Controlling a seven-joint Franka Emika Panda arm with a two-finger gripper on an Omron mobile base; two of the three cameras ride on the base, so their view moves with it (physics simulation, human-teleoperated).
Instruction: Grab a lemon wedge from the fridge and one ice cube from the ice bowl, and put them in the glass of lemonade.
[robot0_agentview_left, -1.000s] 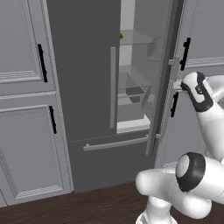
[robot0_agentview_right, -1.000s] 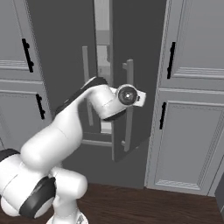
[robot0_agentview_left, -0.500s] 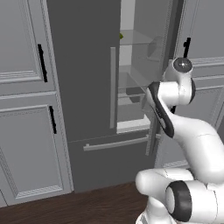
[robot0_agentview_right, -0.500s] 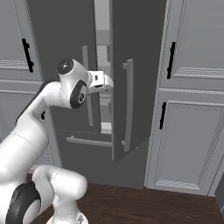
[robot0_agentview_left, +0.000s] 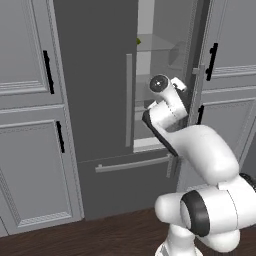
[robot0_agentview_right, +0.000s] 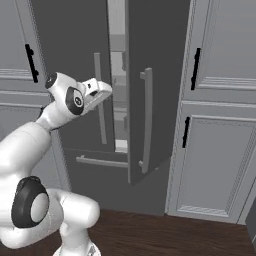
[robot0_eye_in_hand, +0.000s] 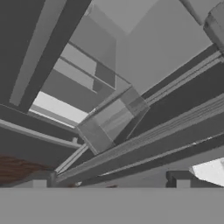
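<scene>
Left base view: the white arm (robot0_agentview_left: 200, 155) rises from the lower right in front of the fridge (robot0_agentview_left: 95, 100), its wrist bent toward the gap between the two fridge doors. The tool (robot0_eye_in_hand: 111, 186) shows in the hand view as two dark tips at the bottom edge, set far apart from each other and pinching nothing. In the right base view the tool (robot0_agentview_right: 100, 91) sits at the end of the wrist just before the fridge's left-door handle (robot0_agentview_right: 99, 100), apart from it as far as I can tell.

Past the arm, the fridge's right door (robot0_agentview_right: 152, 85) stands swung outward, its long bar handle (robot0_agentview_right: 146, 120) upright on the outer face. The left door (robot0_agentview_left: 92, 75) is closed. Below it the fridge's drawer front carries a level bar (robot0_agentview_left: 132, 163).

Farther in, through the fridge's opening, pale shelves (robot0_agentview_left: 155, 47) show. A small yellow-green speck, likely the lemon wedge (robot0_agentview_left: 138, 41), lies at the left edge of an upper shelf, partly hidden by the left door.

Grey cabinets (robot0_agentview_left: 27, 100) with black handles (robot0_agentview_left: 48, 72) flank the fridge on both sides.
</scene>
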